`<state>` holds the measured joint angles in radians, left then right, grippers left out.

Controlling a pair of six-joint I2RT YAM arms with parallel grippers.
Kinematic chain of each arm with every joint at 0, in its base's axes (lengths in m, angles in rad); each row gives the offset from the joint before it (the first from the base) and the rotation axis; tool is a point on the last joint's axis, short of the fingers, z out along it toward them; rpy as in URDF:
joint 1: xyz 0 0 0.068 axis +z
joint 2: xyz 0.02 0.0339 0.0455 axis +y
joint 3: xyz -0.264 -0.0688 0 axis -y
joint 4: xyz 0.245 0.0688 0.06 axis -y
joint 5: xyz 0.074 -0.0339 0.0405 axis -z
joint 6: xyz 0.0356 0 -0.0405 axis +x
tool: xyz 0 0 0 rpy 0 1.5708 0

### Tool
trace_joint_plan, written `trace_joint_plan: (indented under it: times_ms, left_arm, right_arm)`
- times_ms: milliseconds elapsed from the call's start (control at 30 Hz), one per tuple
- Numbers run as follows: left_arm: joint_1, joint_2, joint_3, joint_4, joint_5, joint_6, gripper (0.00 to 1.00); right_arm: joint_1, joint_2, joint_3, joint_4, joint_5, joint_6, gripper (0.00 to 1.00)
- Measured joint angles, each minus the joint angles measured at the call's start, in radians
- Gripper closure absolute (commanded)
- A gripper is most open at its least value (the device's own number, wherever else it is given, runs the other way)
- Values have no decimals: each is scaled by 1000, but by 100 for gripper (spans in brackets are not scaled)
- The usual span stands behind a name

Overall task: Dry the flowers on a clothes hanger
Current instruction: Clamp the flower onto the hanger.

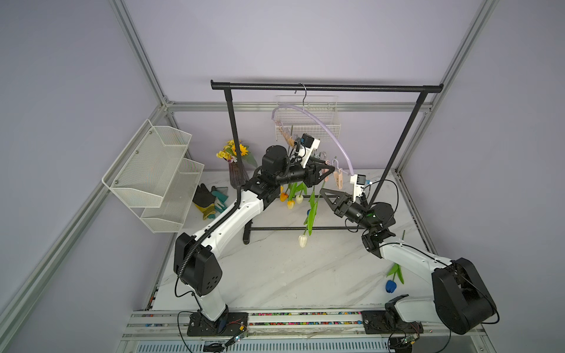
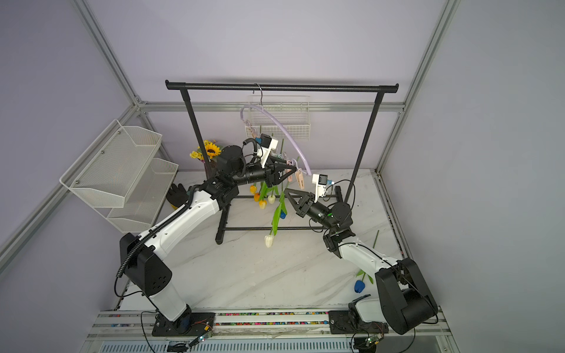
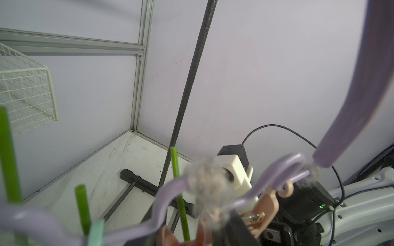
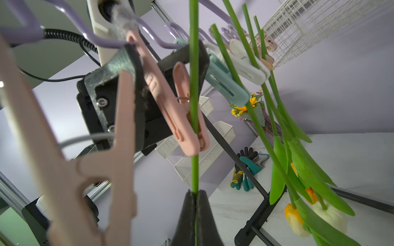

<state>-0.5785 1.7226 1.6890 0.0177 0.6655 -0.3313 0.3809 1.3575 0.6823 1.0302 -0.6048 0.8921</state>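
Note:
The lilac clothes hanger [image 1: 321,122] hangs tilted by its hook from the black rack bar. Several flowers [image 1: 290,200] hang head-down from its clips. A pink clip [image 4: 181,119] is closed on one green stem [image 4: 194,166], whose white head [image 1: 302,240] dangles low. My left gripper [image 1: 331,169] stands open, its fingers [image 4: 128,70] straddling that clip's handles. My right gripper [image 4: 195,193] is shut on the same stem just below the clip, and shows in both top views [image 2: 286,191]. A blue tulip [image 1: 390,285] lies on the table by the right arm.
The black garment rack [image 1: 324,88] spans the back, and its base bar [image 1: 290,228] crosses the table. A wire basket [image 1: 331,128] hangs on the back wall. White mesh shelves [image 1: 153,171] stand at the left, with a sunflower bouquet [image 1: 235,151] and gloves [image 1: 211,198] beside them.

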Motion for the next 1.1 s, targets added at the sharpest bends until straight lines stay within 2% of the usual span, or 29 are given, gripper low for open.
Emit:
trace_joint_plan:
  times_ms: [267,367,567,667,800,1100]
  left_arm:
    - [0,0,0,1,-4,0,34]
    - [0,0,-2,3,-10,1,24]
    - [0,-38,-63,-1,-52,21,1]
    - [0,-68,-106,0,-81,36,0]
    - [0,-135,-193,2,-126,38,0]
    - [0,-264,-332,2,-195,40,0]
  right_arm:
    - [2,-8,0,-55,17,-31,100]
    - [2,-27,0,-85,31,-48,100]
    - [2,-58,0,-149,53,-92,93]
    - [2,-74,0,-188,68,-120,84]
    - [2,-106,0,-249,96,-163,77]
    - [2,-164,0,-312,146,-235,72]
